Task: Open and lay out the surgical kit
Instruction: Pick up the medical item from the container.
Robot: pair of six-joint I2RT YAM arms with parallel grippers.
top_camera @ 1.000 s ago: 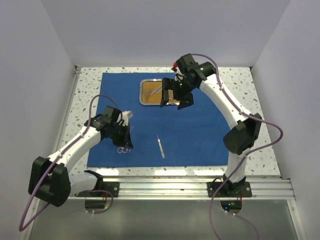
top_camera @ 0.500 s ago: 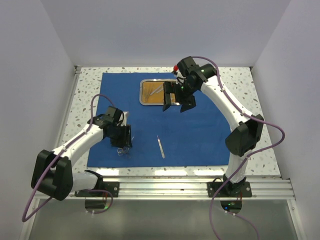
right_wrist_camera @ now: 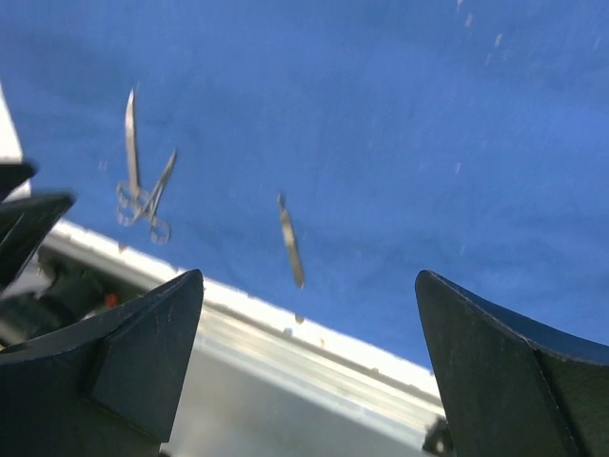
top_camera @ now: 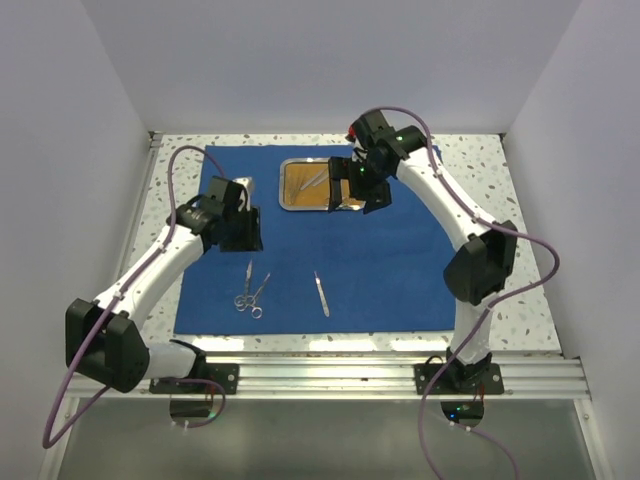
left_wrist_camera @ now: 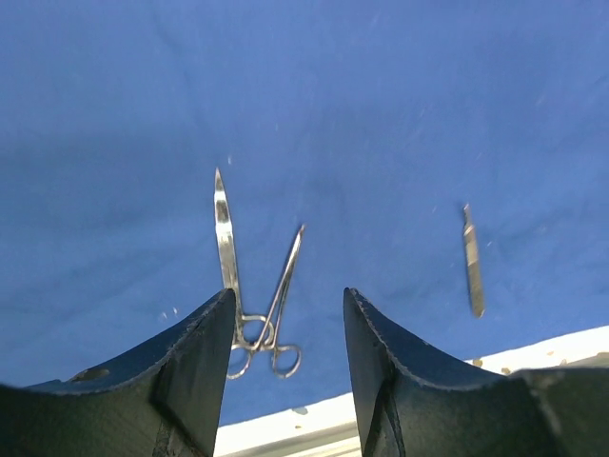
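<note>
The royal-blue cloth wrap (top_camera: pixel 390 260) lies spread flat on the table. At its far middle sits the steel tray (top_camera: pixel 292 186), orange-brown inside, with slim silver tools (top_camera: pixel 312 180) still in it. Scissors (top_camera: pixel 246 283) (left_wrist_camera: pixel 225 236) and forceps (top_camera: pixel 262 293) (left_wrist_camera: pixel 285 271) lie crossed at the handles on the near left of the cloth. A slim single tool (top_camera: pixel 321 294) (left_wrist_camera: pixel 472 262) (right_wrist_camera: pixel 290 243) lies to their right. My left gripper (top_camera: pixel 247 232) (left_wrist_camera: pixel 288 297) hangs open and empty above and behind the scissors. My right gripper (top_camera: pixel 356 192) (right_wrist_camera: pixel 309 276) is wide open and empty over the tray's right end.
The speckled tabletop (top_camera: pixel 500 160) shows around the cloth. A metal rail (top_camera: pixel 400 375) runs along the near edge, seen blurred in the right wrist view. White walls close in the left, right and far sides.
My left gripper opened, let go of the scissors and forceps, and pulled up and back toward the far left. The right gripper shifted slightly over the tray.
</note>
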